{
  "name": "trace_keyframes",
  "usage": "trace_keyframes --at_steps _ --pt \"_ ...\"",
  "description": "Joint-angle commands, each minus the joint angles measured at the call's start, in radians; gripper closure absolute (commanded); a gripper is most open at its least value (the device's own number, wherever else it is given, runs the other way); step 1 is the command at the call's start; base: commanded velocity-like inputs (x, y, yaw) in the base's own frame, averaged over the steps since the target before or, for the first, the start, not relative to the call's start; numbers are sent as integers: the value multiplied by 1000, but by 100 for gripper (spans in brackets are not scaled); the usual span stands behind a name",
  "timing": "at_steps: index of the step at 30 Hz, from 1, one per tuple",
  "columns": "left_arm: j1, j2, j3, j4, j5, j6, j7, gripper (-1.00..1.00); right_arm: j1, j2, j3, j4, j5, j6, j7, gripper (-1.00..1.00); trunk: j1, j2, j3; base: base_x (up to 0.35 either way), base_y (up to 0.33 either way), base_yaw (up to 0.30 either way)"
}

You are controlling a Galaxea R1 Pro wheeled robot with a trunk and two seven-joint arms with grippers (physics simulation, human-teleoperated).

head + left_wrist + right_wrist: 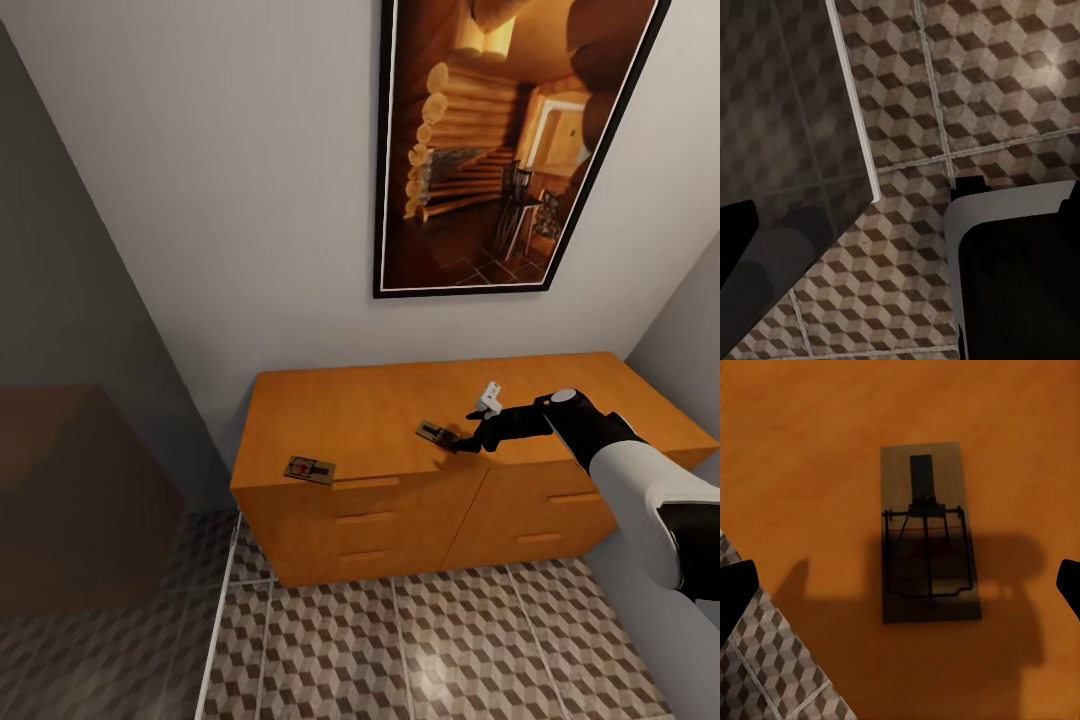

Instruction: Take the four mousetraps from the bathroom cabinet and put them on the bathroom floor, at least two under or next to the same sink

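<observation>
— So where's your right end effector (pixel 462 441)?

— Spread wide, holding nothing, over a mousetrap (pixel 928 534) centre-frame on the cabinet (pixel 370 415). My left end effector (pixel 900 255) hangs open above the bathroom floor (pixel 997 90).

— Risks?

— Fingers could skid off the flat board, I'd judge. Another mousetrap (pixel 309 469) sits lower left in the head view, at the cabinet's front edge.

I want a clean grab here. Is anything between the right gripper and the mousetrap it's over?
Nothing visible. The right gripper hangs over the mousetrap, which lies flat on the bare cabinet top between its open jaws. The second mousetrap sits well aside, near the front edge.
</observation>
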Motion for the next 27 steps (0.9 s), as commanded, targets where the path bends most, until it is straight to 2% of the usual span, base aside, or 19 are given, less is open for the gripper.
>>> trace_keyframes --at_steps 1,27 --pt "-1 -1 -8 3 7 -5 0 -100 -1 -1 6 -2 -3 7 3 -100 1 -2 -2 0 0 0" --pt "-1 -1 -8 3 7 -4 1 -100 0 -3 6 0 -3 5 0 -100 1 -2 -2 16 0 0"
